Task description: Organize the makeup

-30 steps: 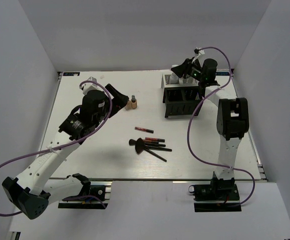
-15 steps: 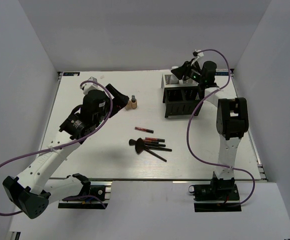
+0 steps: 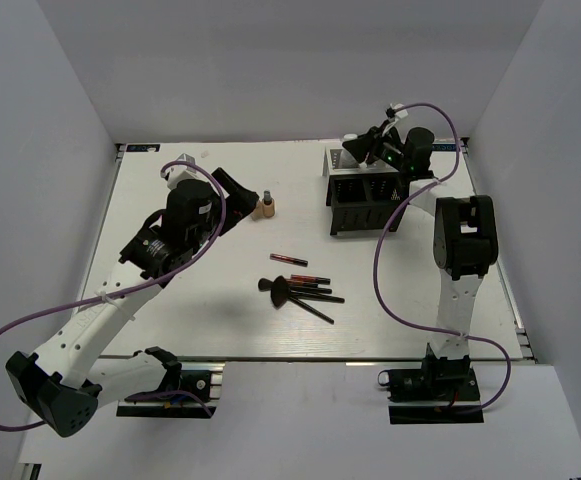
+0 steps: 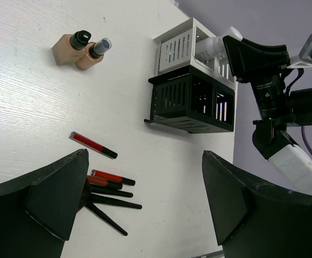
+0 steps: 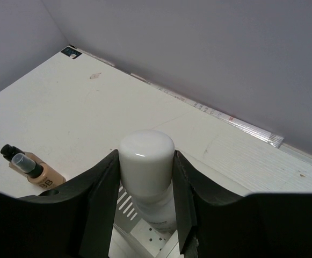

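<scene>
My right gripper (image 5: 145,171) is shut on the white cap of a clear bottle (image 5: 146,156), whose body is inside the white perforated compartment (image 5: 145,232) of the organizer. From above, that gripper (image 3: 367,148) and the bottle (image 3: 351,150) sit at the organizer's back left. Two tan dark-capped bottles (image 3: 263,206) lie together left of the organizer. A red and black pencil (image 3: 288,259) lies alone, and more pencils and black brushes (image 3: 298,291) fan out mid-table. My left gripper (image 4: 145,177) hangs open and empty above the table, near the tan bottles (image 4: 81,47).
The black mesh compartment box (image 3: 370,201) stands at the back right with the white section (image 3: 342,163) behind it. Grey walls close in the table on three sides. A purple cable (image 3: 382,260) loops from the right arm over the table's right part.
The right wrist has shifted slightly at the organizer's back, still gripping the bottle. The left arm and the loose makeup have not moved.
</scene>
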